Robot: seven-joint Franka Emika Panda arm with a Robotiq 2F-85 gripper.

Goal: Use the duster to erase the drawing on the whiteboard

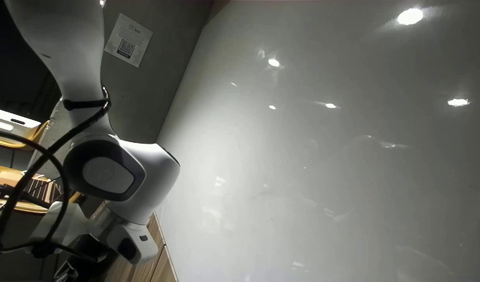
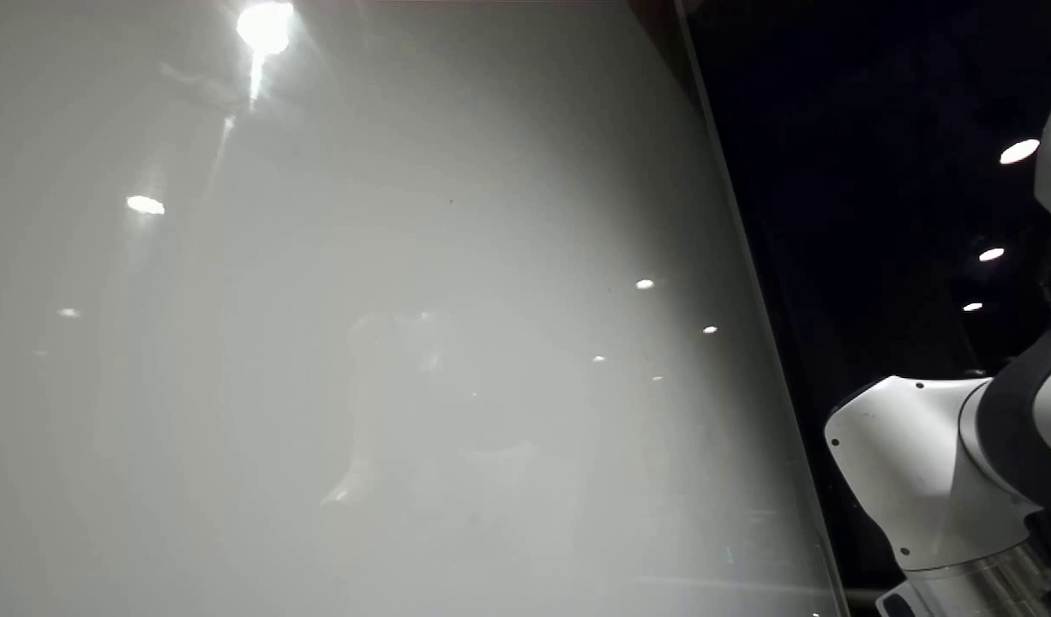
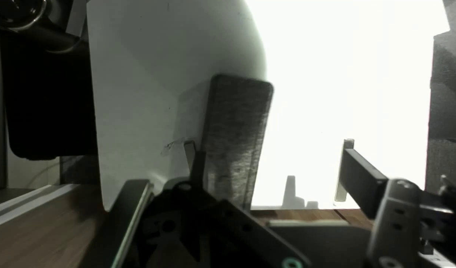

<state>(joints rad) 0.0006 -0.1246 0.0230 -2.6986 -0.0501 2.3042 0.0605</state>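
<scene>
Duster (image 3: 238,119) part-hidden bhd fingers (image 3: 199,167); whiteboard (image 1: 341,188) cut off, both ext views

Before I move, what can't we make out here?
Duster: lower end hidden behind the open gripper, wrist view.
White surface: detail right of the duster washed out by glare, wrist view.
QR-code notice: body text too small, in an exterior view.
Whiteboard: cut off by picture edges in both exterior views.
Drawing: none discernible in either exterior view; reflections may mask one.

Part of the duster (image 3: 238,119) is hidden (behind the pincer (image 3: 269,154)).
</scene>
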